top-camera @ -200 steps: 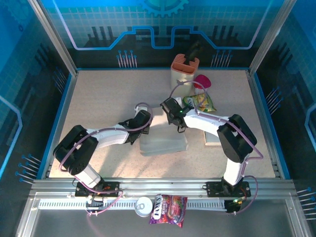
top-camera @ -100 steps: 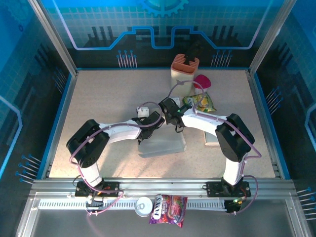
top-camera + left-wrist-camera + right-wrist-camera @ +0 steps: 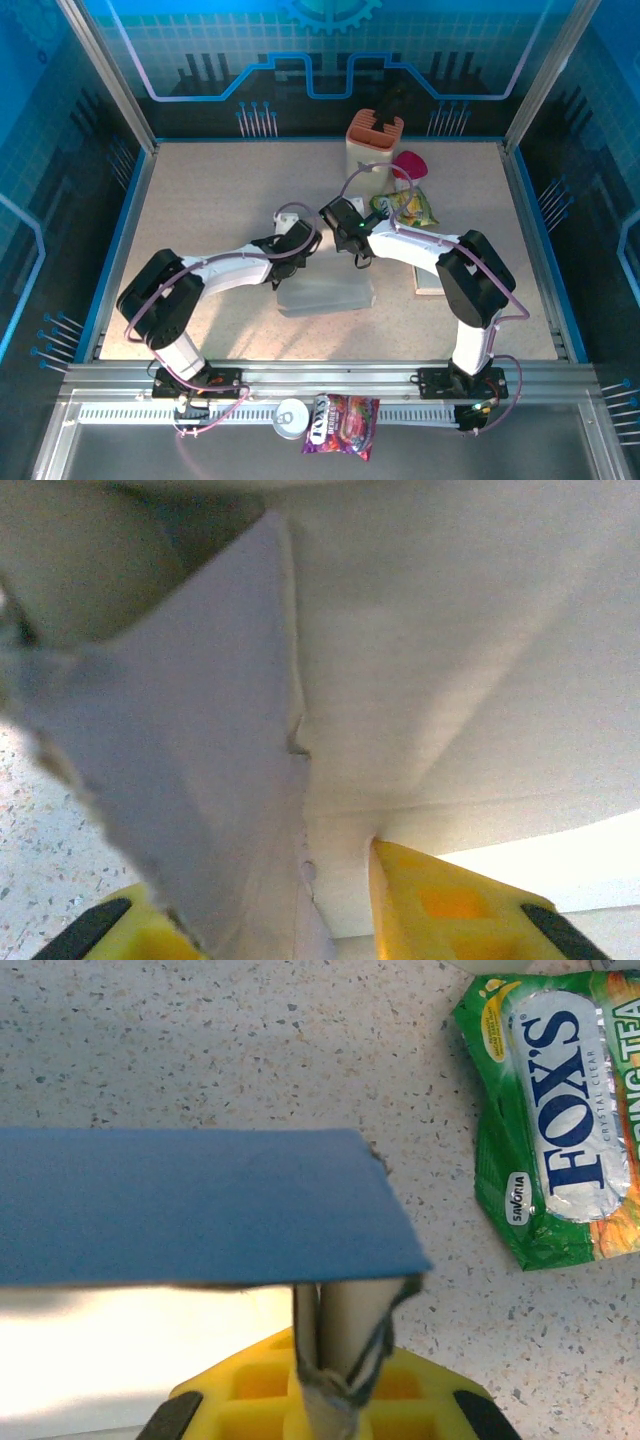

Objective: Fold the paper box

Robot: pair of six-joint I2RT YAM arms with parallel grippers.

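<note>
white paper box [image 3: 328,292] lies partly folded, low and flattish.

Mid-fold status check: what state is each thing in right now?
paper box: partly folded, not yet closed.
left gripper: open, box flap between its jaws.
right gripper: shut on a paper box flap.
Fox's bag: lying flat.
orange-topped holder: upright.
can: upright on front rail.
purple bag: flat beside it.

Paper box [image 3: 325,292]: one, at the centre of the frame.
Candy bags: two were counted, green bag [image 3: 405,207] right of centre, purple bag [image 3: 342,412] at the bottom edge.
Round tin [image 3: 292,417]: one, bottom centre.
Orange-topped holder [image 3: 374,145]: one, upper centre.
</note>
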